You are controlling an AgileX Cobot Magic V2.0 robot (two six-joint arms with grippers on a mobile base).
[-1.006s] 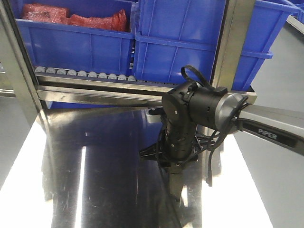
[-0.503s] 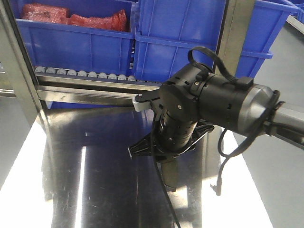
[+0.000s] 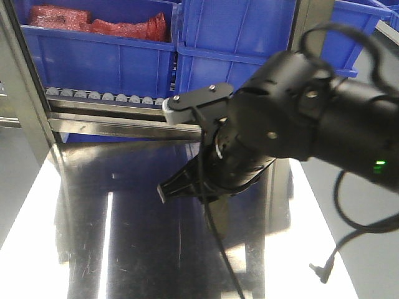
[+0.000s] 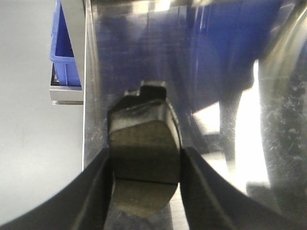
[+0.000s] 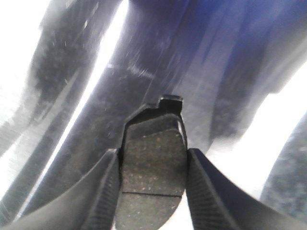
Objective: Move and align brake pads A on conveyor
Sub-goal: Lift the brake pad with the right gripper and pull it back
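Observation:
In the left wrist view a dark-grey brake pad (image 4: pixel 144 143) with a groove across its middle sits between the two fingers of my left gripper (image 4: pixel 145 165), which is shut on it above the shiny steel conveyor (image 4: pixel 216 57). The right wrist view shows the same kind of brake pad (image 5: pixel 153 153), speckled and grooved, clamped in my right gripper (image 5: pixel 153 167) over the steel surface. In the front view one black arm (image 3: pixel 293 124) fills the right half, with its gripper showing near the middle. The conveyor is in view.
Blue bins (image 3: pixel 106 59), one holding red bagged parts (image 3: pixel 100 25), stand on a roller rack (image 3: pixel 106 96) behind the steel conveyor (image 3: pixel 124 249). A steel post (image 3: pixel 312 31) rises at the back right. A loose cable end (image 3: pixel 323 271) hangs below the arm.
In the front view the black arm has swung up and toward the camera, growing to fill the right half. The downward-pointing gripper tip seen earlier is still in view below it.

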